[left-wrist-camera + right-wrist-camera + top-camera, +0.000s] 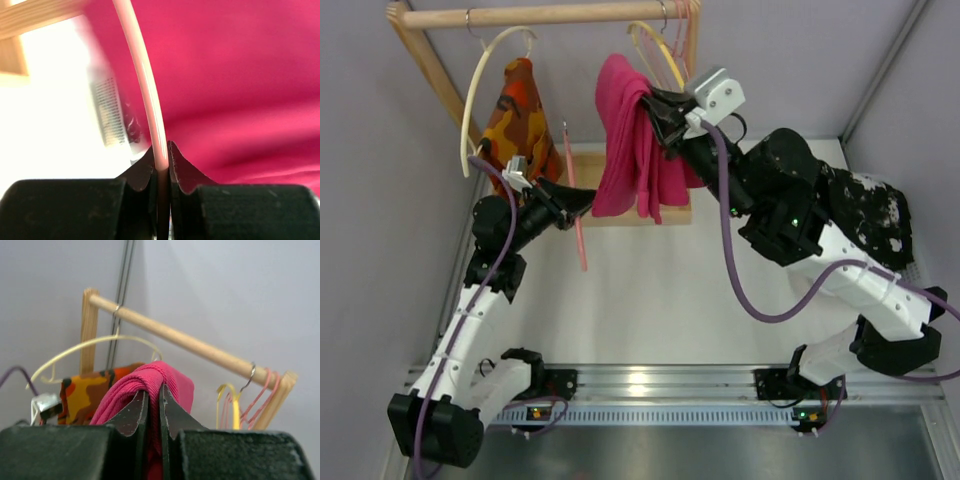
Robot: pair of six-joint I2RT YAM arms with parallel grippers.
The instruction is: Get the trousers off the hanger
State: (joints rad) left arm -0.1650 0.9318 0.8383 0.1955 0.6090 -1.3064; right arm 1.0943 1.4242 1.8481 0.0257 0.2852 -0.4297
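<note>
Left claw (pixel 161 150) is pressed tight on the hanger (pixel 145 75), pinching its thin pink rod so it can't swing while the cloth is drawn off, I reckon. My right claw (pixel 152 396) pinches the top fold of the trousers (pixel 170 382), which hang from it in a long magenta drape just beside the hanger (from above they look apart, though I can't be sure). Beyond, the rail (pixel 190 342) carries an orange garment (pixel 515 115); I judge the pull-off nearly done.
</note>
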